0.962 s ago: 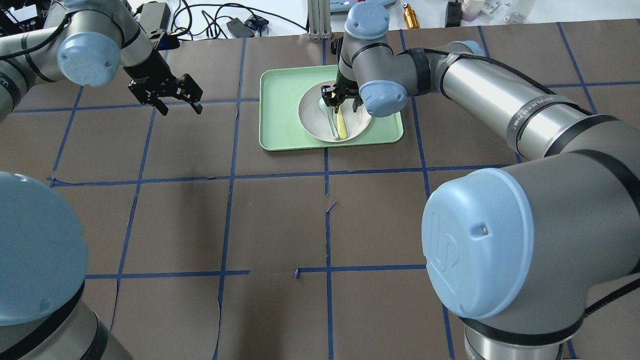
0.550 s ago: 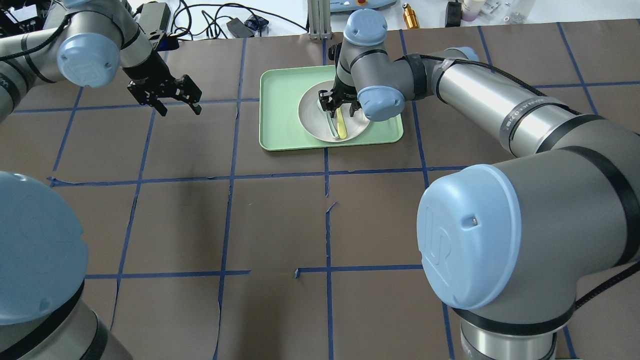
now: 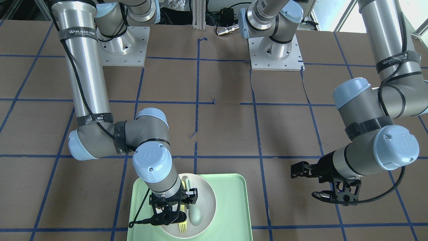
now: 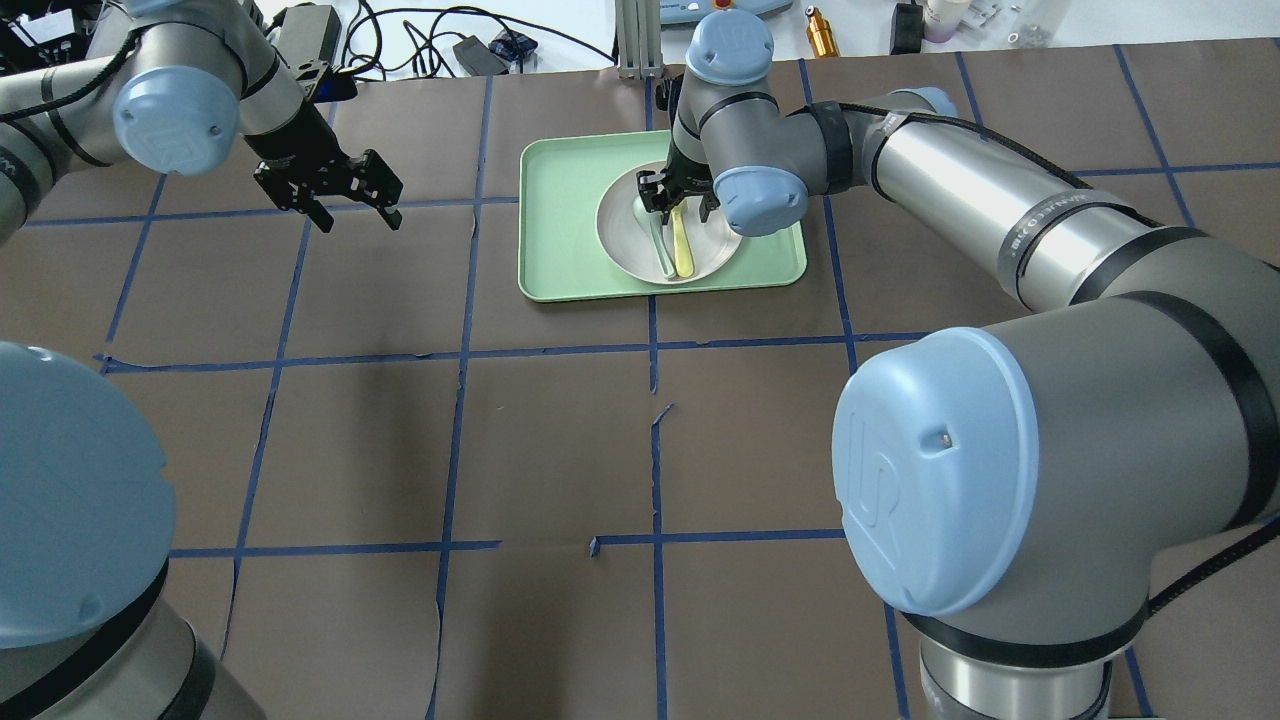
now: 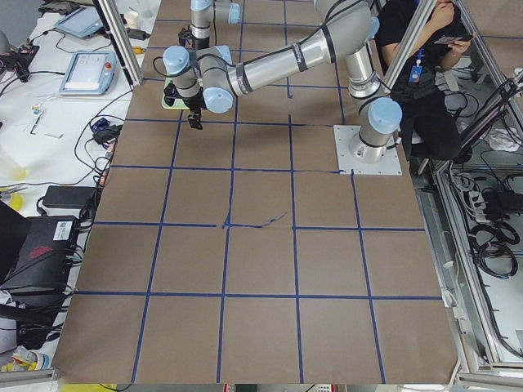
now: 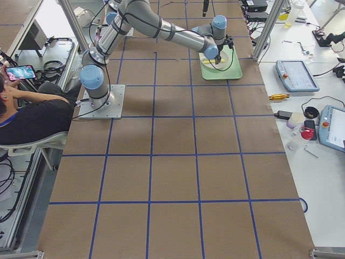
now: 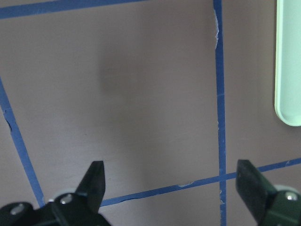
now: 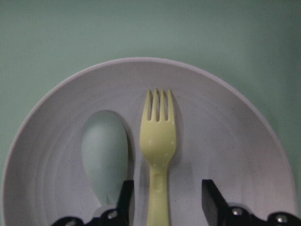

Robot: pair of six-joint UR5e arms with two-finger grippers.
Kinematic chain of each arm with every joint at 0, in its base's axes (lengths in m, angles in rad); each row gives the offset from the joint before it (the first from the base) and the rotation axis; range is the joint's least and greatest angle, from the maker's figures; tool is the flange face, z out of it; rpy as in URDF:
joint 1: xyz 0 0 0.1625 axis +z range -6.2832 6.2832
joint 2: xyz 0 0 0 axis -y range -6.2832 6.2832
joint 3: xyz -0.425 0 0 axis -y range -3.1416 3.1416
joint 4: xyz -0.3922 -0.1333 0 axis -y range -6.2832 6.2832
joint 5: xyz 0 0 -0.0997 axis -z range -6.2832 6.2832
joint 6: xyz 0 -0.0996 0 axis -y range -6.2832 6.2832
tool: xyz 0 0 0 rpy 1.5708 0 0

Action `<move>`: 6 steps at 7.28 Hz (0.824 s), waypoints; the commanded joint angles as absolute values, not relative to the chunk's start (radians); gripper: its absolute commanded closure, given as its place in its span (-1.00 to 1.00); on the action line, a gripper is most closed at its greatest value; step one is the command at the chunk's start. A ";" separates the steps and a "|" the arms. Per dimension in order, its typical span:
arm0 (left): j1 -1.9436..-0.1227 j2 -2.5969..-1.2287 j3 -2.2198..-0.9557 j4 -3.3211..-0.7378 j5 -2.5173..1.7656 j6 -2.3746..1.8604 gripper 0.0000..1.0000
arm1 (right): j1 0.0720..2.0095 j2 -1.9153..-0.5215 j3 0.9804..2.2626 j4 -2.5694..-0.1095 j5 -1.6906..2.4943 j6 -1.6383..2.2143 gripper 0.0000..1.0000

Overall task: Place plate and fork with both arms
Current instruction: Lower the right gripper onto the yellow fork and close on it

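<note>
The off-white plate (image 4: 616,226) sits on the mint-green tray (image 4: 560,220). The pale-yellow fork (image 4: 683,250) lies in the plate beside a grey-green spoon (image 4: 661,250). My right gripper (image 4: 678,203) is low over the plate and open. In the right wrist view its fingers (image 8: 125,197) stand on either side of the fork's (image 8: 159,136) handle, with the spoon (image 8: 104,150) just to the left. I cannot tell if the fingers touch the handle. My left gripper (image 4: 360,220) is open and empty above the table, left of the tray.
The tray's edge (image 7: 289,61) shows at the right of the left wrist view. Brown paper with blue tape lines covers the table (image 4: 560,450). Cables and small items lie beyond the far edge (image 4: 470,45).
My right arm has shifted slightly while its gripper stays low over the fork's handle. The fork, spoon and plate have not moved. My left gripper is almost unmoved.
</note>
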State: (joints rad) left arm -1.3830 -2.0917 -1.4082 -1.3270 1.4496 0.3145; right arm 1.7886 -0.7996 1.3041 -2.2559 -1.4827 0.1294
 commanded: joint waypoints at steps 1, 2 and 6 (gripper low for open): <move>-1.384 -2.092 -1.408 -1.327 1.448 0.314 -1.00 | 1.789 -0.795 1.305 -2.255 -1.499 0.126 -0.16; -1.382 -2.095 -1.408 -1.327 1.448 0.314 -1.00 | 1.789 -0.789 1.304 -2.255 -1.506 0.126 -0.16; -1.382 -2.095 -1.408 -1.327 1.448 0.314 -1.00 | 1.789 -0.788 1.304 -2.255 -1.493 0.127 -0.16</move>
State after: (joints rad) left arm -1.3821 -2.0953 -1.4089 -1.3269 1.4481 0.3145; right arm 1.7886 -0.7874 1.3043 -2.2549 -1.4973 0.1271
